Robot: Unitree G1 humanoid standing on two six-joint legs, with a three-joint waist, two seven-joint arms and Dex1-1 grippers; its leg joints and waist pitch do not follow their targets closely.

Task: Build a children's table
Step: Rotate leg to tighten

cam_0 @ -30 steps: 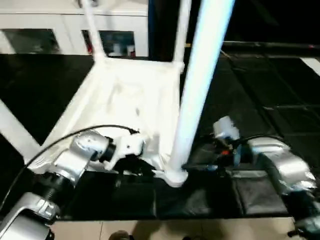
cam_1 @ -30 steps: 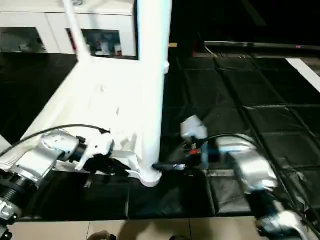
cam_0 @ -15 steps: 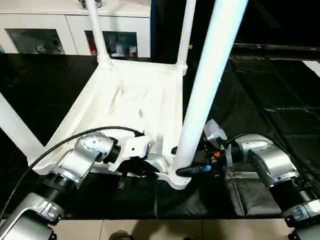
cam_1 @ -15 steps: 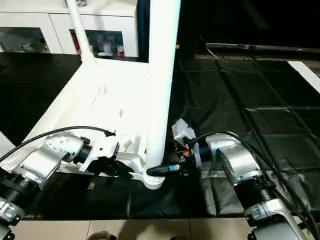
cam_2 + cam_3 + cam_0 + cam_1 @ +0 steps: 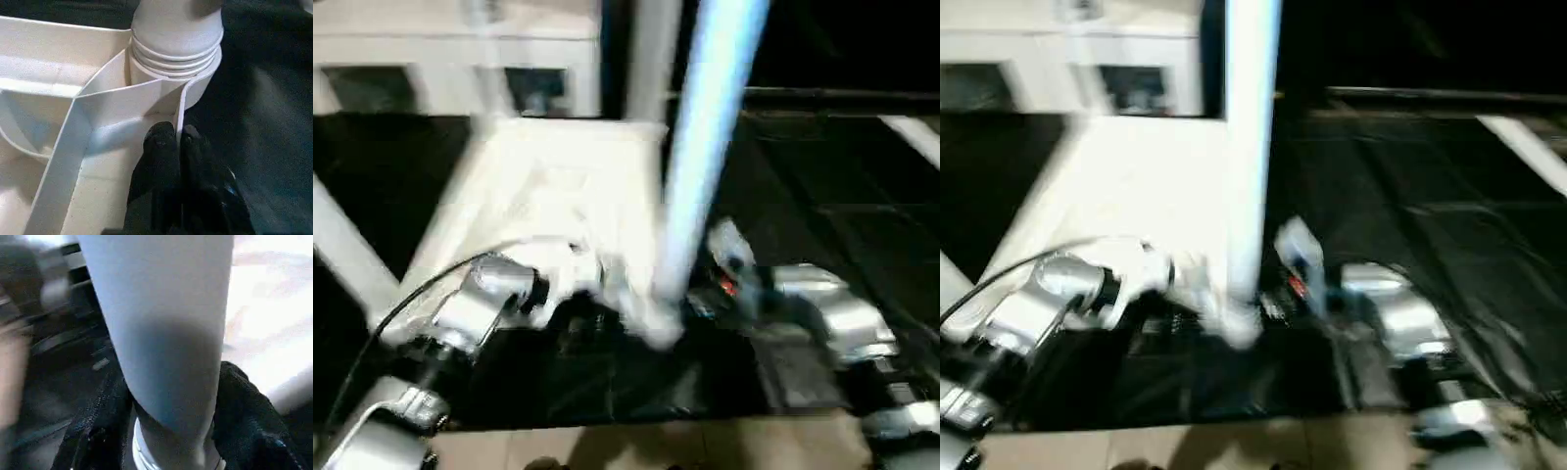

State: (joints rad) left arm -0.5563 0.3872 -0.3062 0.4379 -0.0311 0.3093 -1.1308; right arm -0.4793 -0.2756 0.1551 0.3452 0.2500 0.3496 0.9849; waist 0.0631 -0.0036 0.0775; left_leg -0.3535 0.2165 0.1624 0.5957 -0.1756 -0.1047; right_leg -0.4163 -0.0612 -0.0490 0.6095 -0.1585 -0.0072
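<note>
The children's table lies upside down on the black mat, its white top (image 5: 558,186) showing the ribbed underside. Tube legs stand up from the corners. The near leg (image 5: 705,147) sits in the near corner socket (image 5: 176,49). My left gripper (image 5: 177,139) is shut on the thin rim (image 5: 182,105) of the top just beside that socket. My right gripper (image 5: 171,401) is shut around the near leg (image 5: 161,333) low down, with one black finger (image 5: 244,411) on each side of the tube.
A white cabinet (image 5: 411,69) with glass doors stands behind the table. Another leg (image 5: 347,259) slants out at the left. Black mat (image 5: 822,186) stretches to the right, and a tan floor strip (image 5: 656,446) runs along the near edge.
The whole picture has shifted and blurred, so the camera is moving. My right gripper came in from the right and closed on the near leg's base. My left gripper has stayed on the rim.
</note>
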